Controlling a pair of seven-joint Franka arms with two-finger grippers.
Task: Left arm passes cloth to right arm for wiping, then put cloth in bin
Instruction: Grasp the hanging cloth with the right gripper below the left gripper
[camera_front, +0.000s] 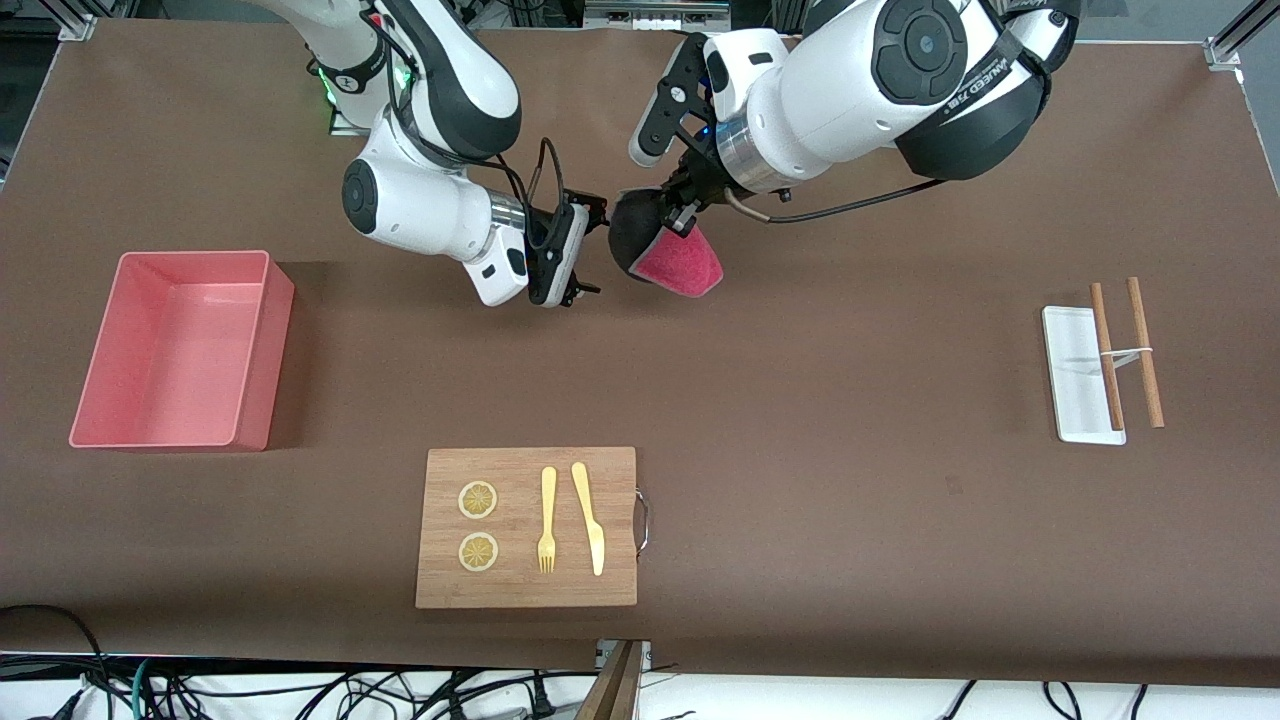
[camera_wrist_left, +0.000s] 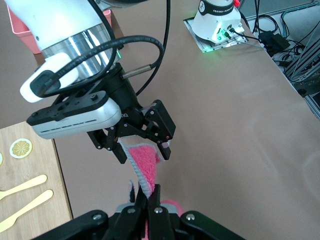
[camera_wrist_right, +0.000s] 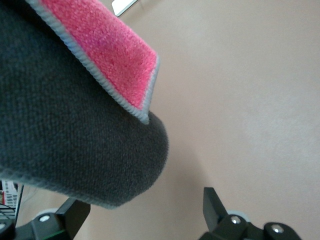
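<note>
Cloth held in the air between two grippers

We see the left gripper (camera_front: 683, 212) clamped on the cloth (camera_front: 680, 265), while the right gripper (camera_front: 588, 246) beside the cloth has its fingers apart

High front camera faces both arms; wrist cameras closely share the cloth (camera_front: 668, 255).

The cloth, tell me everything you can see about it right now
The cloth is small and soft, fuzzy crimson-pink on one face, dark grey on the reverse, with pale grey stitched edging. It hangs folded in the air over bare table, pinched at its top by the left gripper, whose fingers are shut on it. The right gripper is beside it, open, with the cloth's corner between its fingers. It touches nothing else.
</note>
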